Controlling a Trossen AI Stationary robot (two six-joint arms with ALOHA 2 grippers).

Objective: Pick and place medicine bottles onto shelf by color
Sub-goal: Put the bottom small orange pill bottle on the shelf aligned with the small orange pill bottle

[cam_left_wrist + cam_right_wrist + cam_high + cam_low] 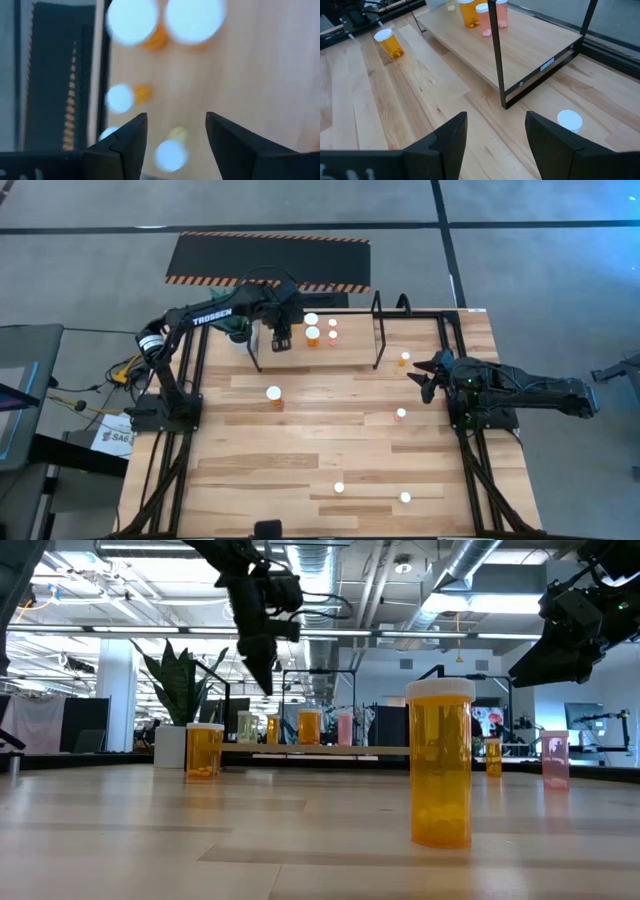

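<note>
The shelf (350, 345) stands at the table's far side, a wooden board between black hoop uprights. Several medicine bottles stand on its left part: orange ones (312, 333), pink ones (333, 337), and a small yellow one (171, 149). My left gripper (281, 340) hangs open above the shelf's left end, pointing steeply down; the yellow bottle shows below the gap (176, 120), apart from the fingers. More bottles stand loose on the table, such as an orange one (274, 394) and small ones (404, 358) (400, 414). My right gripper (425, 375) waits open at the right.
Two small bottles (339, 488) (405, 498) stand near the table's front edge. A green plant in a white pot (185, 700) sits beside the shelf's left end, under my left arm. A black hazard-striped mat (270, 258) lies on the floor beyond the table.
</note>
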